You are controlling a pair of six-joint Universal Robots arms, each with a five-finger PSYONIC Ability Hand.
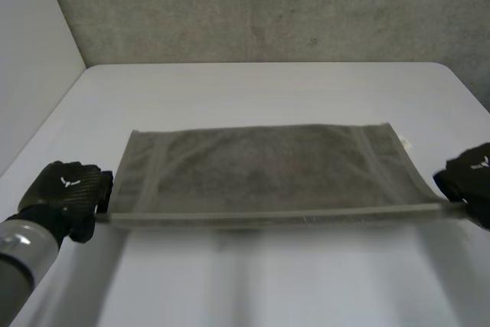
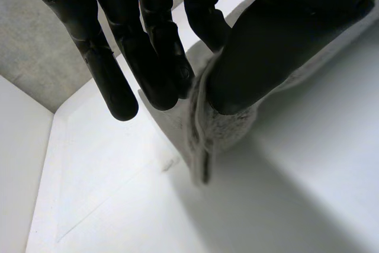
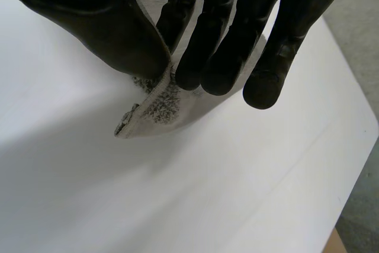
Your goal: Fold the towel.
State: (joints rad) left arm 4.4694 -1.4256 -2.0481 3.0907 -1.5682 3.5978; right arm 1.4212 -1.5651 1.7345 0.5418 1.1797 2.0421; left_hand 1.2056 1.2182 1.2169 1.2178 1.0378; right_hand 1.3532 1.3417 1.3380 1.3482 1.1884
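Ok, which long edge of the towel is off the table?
The near edge of the towel, taut between the left hand and right hand, each pinching a corner. The far edge rests on the table.

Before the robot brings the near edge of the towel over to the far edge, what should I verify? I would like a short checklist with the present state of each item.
1. Left robot hand pinches the near left corner of the grey terry towel between thumb and fingers: ok.
2. Right robot hand pinches the near right corner: ok.
3. Near edge is lifted, straight and taut between both hands: ok.
4. Far edge lies flat on the white table: ok.
5. Enough cloth inside each pinch to avoid slipping: cannot tell.
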